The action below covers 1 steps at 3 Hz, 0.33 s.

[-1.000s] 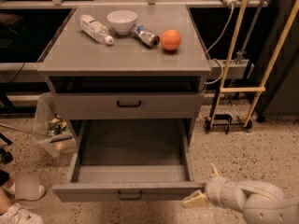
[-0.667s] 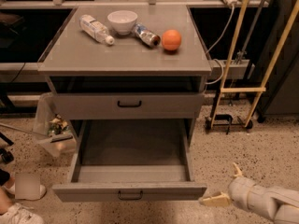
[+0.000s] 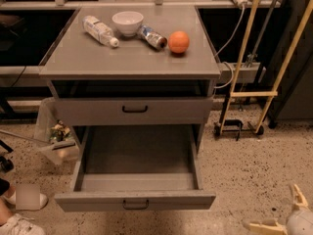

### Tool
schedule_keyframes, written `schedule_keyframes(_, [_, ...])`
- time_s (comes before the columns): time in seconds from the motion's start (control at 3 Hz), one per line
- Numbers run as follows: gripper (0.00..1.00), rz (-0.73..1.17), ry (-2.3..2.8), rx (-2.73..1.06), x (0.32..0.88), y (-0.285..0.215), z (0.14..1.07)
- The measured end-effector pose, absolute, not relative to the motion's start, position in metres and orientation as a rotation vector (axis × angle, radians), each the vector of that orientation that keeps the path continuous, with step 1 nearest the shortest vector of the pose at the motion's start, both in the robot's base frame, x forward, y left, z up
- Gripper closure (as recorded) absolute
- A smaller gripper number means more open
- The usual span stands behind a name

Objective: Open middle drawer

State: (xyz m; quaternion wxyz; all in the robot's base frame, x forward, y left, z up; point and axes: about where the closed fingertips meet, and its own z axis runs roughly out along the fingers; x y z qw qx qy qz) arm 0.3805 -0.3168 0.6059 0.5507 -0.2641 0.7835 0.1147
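Observation:
The middle drawer (image 3: pixel 135 199) is pulled far out of the grey cabinet, and its plain grey inside holds nothing. A small black bar handle (image 3: pixel 135 205) sits centred on its front. The top drawer (image 3: pixel 134 110) above it is closed. My gripper (image 3: pixel 272 207) is at the bottom right corner of the camera view, over the floor and well to the right of the drawer's front corner. It touches nothing, and its pale fingers (image 3: pixel 299 197) are spread open with nothing between them. The lowest drawer is hidden under the open one.
On the cabinet top (image 3: pixel 132 58) lie a plastic bottle (image 3: pixel 100 30), a white bowl (image 3: pixel 127 22), a can (image 3: pixel 152 37) and an orange (image 3: pixel 179 41). A wheeled yellow stand (image 3: pixel 244 92) is right of the cabinet. A bag of clutter (image 3: pixel 57 133) and a person's shoes (image 3: pixel 14 224) are at left.
My gripper has drawn back to the right and lower in view, away from the drawer's front right corner. The drawer stays pulled out.

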Motion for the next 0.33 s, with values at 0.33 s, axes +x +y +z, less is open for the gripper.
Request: schedule_keyframes(0.33, [0.0, 0.254, 1.855, -0.599, 0.3697, -0.3261, 0.6077])
